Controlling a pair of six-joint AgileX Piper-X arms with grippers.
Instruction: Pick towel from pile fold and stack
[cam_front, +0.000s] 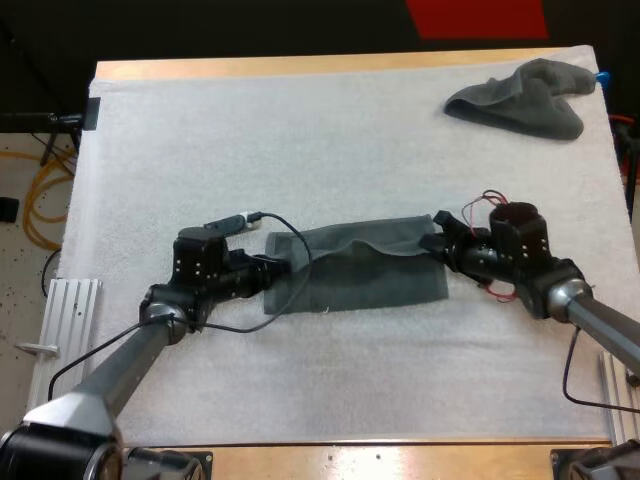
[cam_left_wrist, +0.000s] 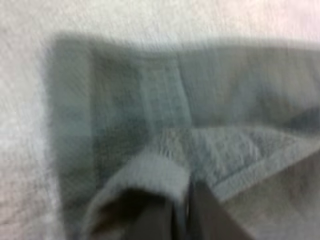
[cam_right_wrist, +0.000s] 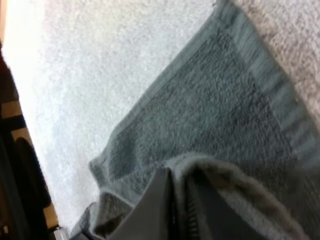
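**Desk:** What does the high view show?

**Photographer:** A flat towel (cam_front: 360, 265) lies at the middle of the white mat (cam_front: 300, 130), with its long axis running from 9 o'clock to 3 o'clock. An arm is working at each short end.

**Desk:** Which arm is at which end?

**Photographer:** The left tool (cam_front: 268, 272) is at the 9 o'clock edge and the right tool (cam_front: 436, 243) is at the 3 o'clock edge, near the far corner. Each arm is closest to its own end. From each tool, the rest of the cloth stretches straight toward the other one.

**Desk:** Are they gripping it?

**Photographer:** Yes, going by the wrist views. Each tool is pressed together on a raised lip of towel, with the cloth bunched over its tips. At the right end the hem is lifted off the mat.

**Desk:** What's the count?

**Photographer:** There are two towels and two tools. The crumpled towel (cam_front: 520, 100) sits at about 1 o'clock from the flat one, well apart from it, near the far right corner of the surface (cam_front: 300, 66).

**Desk:** What comes next?

**Photographer:** My guess is a fold, with the held long edge carried away from the robot toward the other. Its neatness would depend on both pinches holding. The fold looks well under way, and the stacking has not started.
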